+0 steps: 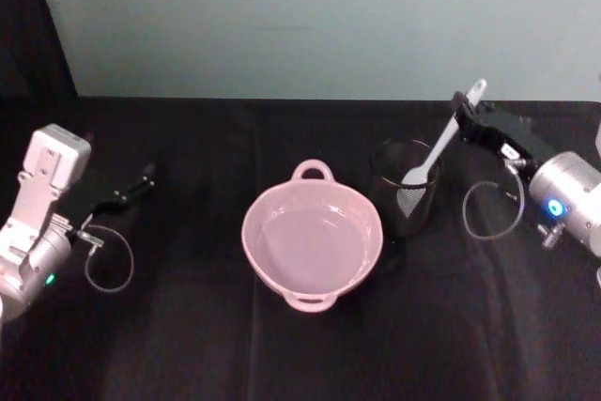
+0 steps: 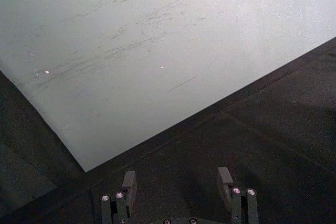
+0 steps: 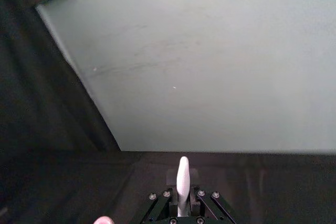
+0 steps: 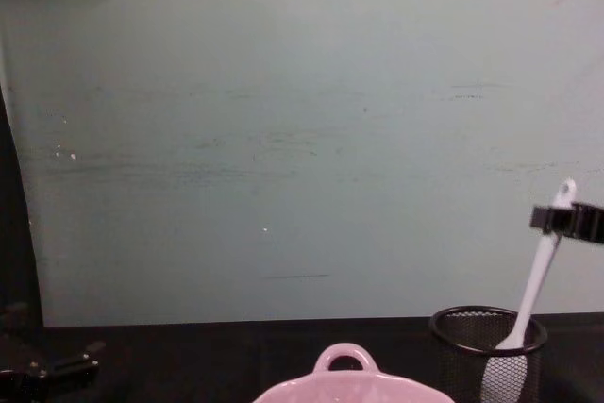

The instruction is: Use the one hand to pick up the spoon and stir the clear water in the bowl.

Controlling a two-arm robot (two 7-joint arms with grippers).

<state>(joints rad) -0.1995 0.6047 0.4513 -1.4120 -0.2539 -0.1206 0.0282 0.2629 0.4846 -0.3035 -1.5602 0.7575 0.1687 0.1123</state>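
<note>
With right gripper pinching the spoon, lift straight clear of the cup before crossing to the bowl; leave spread-fingered left gripper parked.

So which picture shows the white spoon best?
The head view: the whole spoon shows, head in the mesh cup, handle in the right gripper. The chest view shows it side-on; the right wrist view, its handle tip.

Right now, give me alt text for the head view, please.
The right gripper is clamped on the upper handle of the white spoon, whose head sits in the black mesh cup just right of the pink bowl. The left gripper is parked far left, over the black table.
</note>
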